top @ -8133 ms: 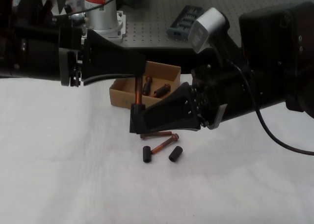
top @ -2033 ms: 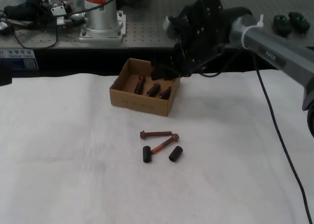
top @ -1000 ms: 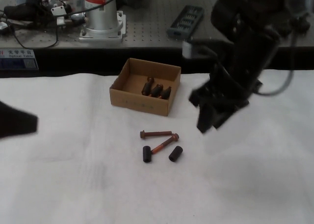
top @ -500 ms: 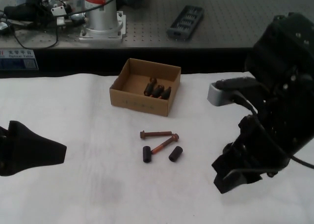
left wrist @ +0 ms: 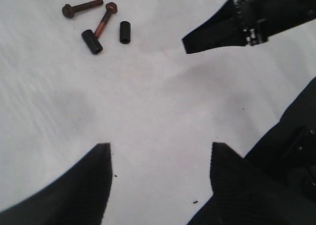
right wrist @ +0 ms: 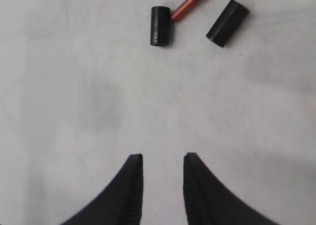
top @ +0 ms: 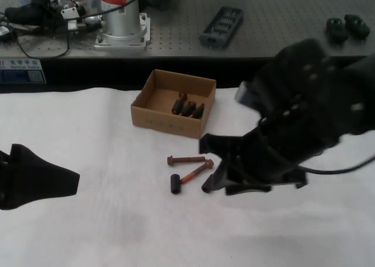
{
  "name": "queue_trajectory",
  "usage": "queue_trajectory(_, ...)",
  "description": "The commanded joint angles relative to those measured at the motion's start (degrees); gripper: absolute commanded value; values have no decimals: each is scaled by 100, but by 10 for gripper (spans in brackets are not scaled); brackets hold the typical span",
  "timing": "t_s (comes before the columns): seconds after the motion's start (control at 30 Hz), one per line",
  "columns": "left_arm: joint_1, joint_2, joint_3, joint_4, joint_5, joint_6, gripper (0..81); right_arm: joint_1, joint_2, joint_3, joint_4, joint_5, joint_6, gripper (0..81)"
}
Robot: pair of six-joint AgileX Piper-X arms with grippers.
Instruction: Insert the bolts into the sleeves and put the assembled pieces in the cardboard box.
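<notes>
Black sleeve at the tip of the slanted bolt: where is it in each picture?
High view: the sleeve lies on the cloth in front of the cardboard box, at the slanted bolt's near tip.
Left wrist view: the sleeve lies at that bolt's tip, with the other sleeve beside it.
Right wrist view: the sleeve lies at the bolt's tip.
Shared landmark: the slanted bolt.

An open brown cardboard box (top: 170, 125) is sitting just above the centre of the high view, holding three dark assembled pieces (top: 188, 108) lying side by side toward its right. Below it on the white cloth, a level bolt (top: 186, 160) is lying loose. A slanted bolt (top: 196, 171) is touching the left sleeve (top: 174, 184) with its tip. The right sleeve (top: 208, 184) is lying just beside them.
</notes>
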Motion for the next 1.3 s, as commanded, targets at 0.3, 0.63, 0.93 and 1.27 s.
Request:
queue_trajectory(0.3, -26, -27, -15, -27, 49, 238, 428, -67, 1679, -1331, 28, -169, 402, 214)
queue_trajectory(0.63, -26, -27, -15, -27, 4, 495, 428, -360, 1761, -1873, 664, -90, 463, 321)
queue_trajectory(0.93, -26, -27, -15, -27, -41, 497, 428, -448, 1761, -1902, 742, -35, 508, 319)
queue_trajectory(1.27, -26, -27, -15, -27, -39, 531, 428, -463, 1834, -1902, 688, 221, 507, 319)
